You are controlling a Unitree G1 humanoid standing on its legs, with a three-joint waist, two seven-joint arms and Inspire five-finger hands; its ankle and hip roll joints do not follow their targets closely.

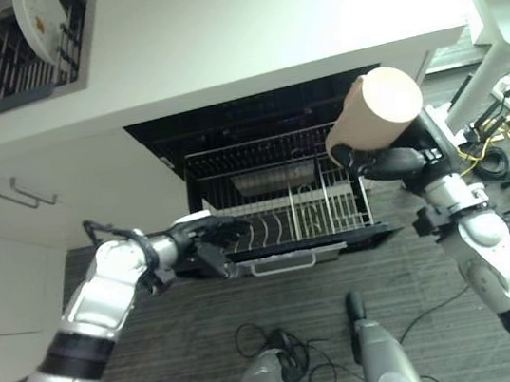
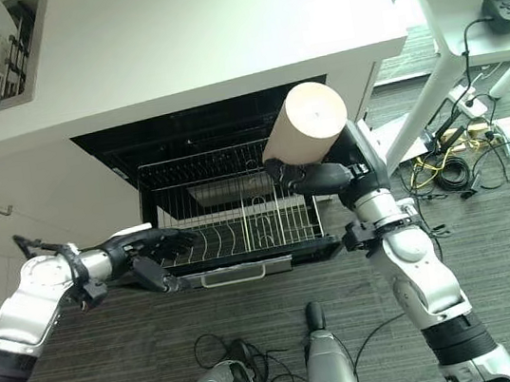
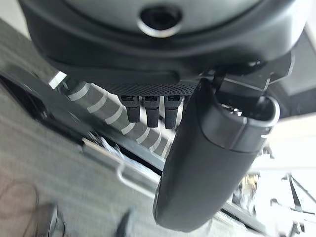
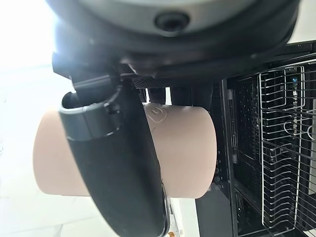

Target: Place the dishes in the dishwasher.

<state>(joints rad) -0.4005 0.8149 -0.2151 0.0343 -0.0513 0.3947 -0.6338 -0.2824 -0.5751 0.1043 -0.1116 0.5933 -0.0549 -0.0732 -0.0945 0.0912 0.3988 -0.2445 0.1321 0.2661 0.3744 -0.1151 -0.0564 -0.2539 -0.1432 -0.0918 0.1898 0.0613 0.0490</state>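
Right hand [image 2: 325,177] fingers [image 4: 183,95] and thumb curl around smooth tan cylindrical cup [image 2: 301,124] above pulled-out wire dishwasher rack [image 2: 230,216]; left hand [image 2: 153,247] fingers straight, above the rack's front edge.

1. You could not see the far wall of the beige cup [image 4: 182,148]; the right hand [image 4: 123,173] and its thumb covered it in the right wrist view.
2. The white plate [image 1: 47,20] in the counter rack [image 1: 15,63] was cut off by the picture's top edge.
3. The left hand's [image 2: 149,250] fingers [image 3: 150,108] were half hidden behind its own bulk, over the dishwasher rack [image 1: 287,215].
4. The dishwasher's [image 2: 217,129] interior was dark, but its wire rack could be made out.
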